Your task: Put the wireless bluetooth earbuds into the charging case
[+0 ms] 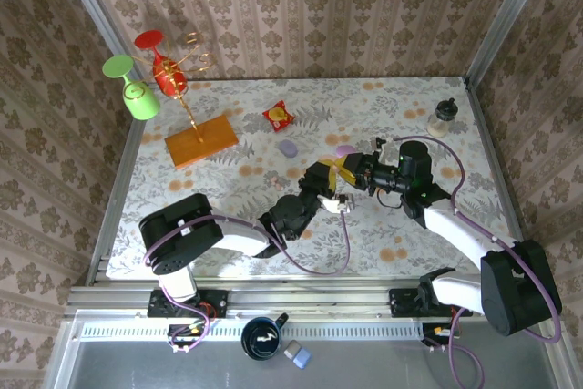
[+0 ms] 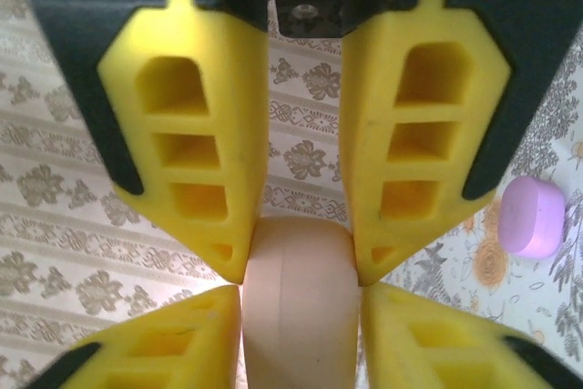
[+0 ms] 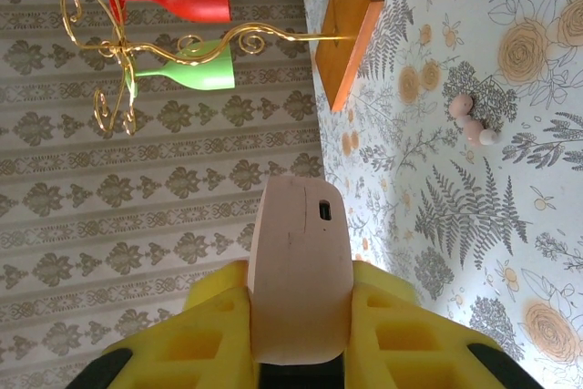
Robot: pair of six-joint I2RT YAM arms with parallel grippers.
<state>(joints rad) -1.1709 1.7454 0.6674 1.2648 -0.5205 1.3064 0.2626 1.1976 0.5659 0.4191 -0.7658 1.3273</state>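
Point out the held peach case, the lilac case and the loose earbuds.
peach case (image 3: 301,261), right wrist view, middle of its face
lilac case (image 2: 533,216), left wrist view, centre of shell
earbuds (image 3: 472,125), right wrist view, middle bud

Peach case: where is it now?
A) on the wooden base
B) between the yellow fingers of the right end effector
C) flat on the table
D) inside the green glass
B: in the right wrist view, the peach case sits clamped in the right end effector.
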